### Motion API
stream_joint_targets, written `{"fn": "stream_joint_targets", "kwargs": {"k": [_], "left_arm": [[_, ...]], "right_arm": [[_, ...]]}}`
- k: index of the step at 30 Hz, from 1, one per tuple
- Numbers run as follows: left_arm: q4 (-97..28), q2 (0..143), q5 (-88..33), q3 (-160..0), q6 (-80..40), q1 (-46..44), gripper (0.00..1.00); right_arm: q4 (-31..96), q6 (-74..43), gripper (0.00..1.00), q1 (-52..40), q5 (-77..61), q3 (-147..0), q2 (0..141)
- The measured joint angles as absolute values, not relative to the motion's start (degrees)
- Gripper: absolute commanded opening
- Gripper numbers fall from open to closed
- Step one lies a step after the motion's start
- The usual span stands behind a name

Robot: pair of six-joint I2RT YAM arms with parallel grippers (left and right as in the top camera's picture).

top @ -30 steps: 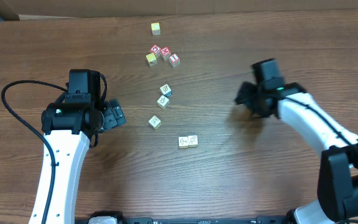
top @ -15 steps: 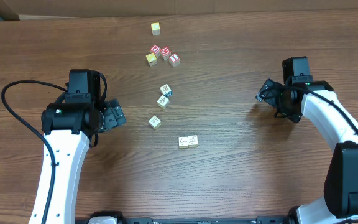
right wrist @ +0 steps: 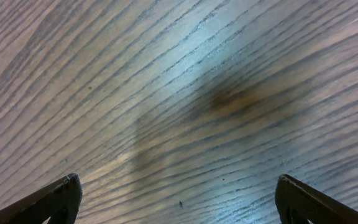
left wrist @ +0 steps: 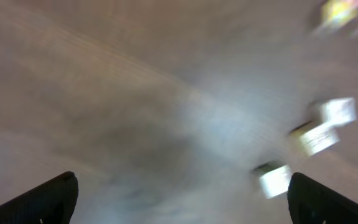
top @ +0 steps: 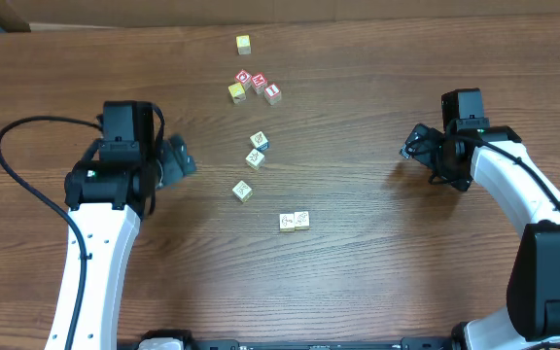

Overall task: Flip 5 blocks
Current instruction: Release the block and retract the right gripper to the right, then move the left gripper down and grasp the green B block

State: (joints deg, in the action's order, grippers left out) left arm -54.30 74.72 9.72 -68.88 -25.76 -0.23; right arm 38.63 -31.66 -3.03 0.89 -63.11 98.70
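Well, with your left claw (top: 181, 160) and right claw (top: 412, 146) both gaping and empty, pinch each block (top: 242, 191), likely light, hard and skid-prone, across opposite side faces

Brown wood-grain table (top: 358, 272), softly lit.
A pale sheen lies on the grain; a tan strip (top: 261, 10) lines the far edge.

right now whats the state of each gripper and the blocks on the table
left gripper: open, empty
right gripper: open, empty
cream blocks: five, lying on the table, none held
red cubes: three, clustered, none held
yellow cubes: two, apart, none held
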Motion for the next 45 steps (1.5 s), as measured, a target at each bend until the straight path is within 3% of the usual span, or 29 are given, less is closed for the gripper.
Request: {"fn": "stream_joint_targets", "kwargs": {"k": [2,3,6,8,12,13,16,18,20,39,45], "left_arm": [[-52.4,74.7,6.5,-68.9,-26.8,-0.2,0.99],[-51.5,74.7,4.6,-68.9,-27.1,-0.2,0.88],[-51.2,74.7,-2.4,-68.9,-27.5,-0.3,0.3],[-52.5,74.9,-6.3,-68.9,-27.5,-0.5,0.04],[-55.9,76.6,-7.7,-68.9,-27.5,-3.2,0.04],[-56.4,77.5,-7.5,-68.9,-27.5,-4.3,0.08],[-56.8,80.9,-6.8,-68.9,-27.3,-7.3,0.27],[-55.8,83.8,-6.5,-68.9,-26.8,-9.2,0.52],[-53.7,87.6,-6.2,-68.9,-26.7,-11.0,0.57],[-46.9,104.1,-5.6,-68.9,-30.1,-13.9,0.53],[-47.2,106.5,-5.1,-68.9,-30.4,-14.9,0.38]], "right_arm": [[38.6,-31.7,1.0,-3.0,0.9,-63.1,98.7],[38.6,-31.7,1.0,-3.0,0.9,-63.1,98.7],[38.6,-31.7,1.0,-3.0,0.9,-63.1,98.7],[38.6,-31.7,1.0,-3.0,0.9,-63.1,98.7],[38.6,-31.7,1.0,-3.0,0.9,-63.1,98.7],[38.6,-31.7,1.0,-3.0,0.9,-63.1,98.7],[38.6,-31.7,1.0,-3.0,0.9,-63.1,98.7],[38.6,-31.7,1.0,-3.0,0.9,-63.1,98.7],[38.6,-31.7,1.0,-3.0,0.9,-63.1,98.7],[38.6,-31.7,1.0,-3.0,0.9,-63.1,98.7],[38.6,-31.7,1.0,-3.0,0.9,-63.1,98.7]]}}
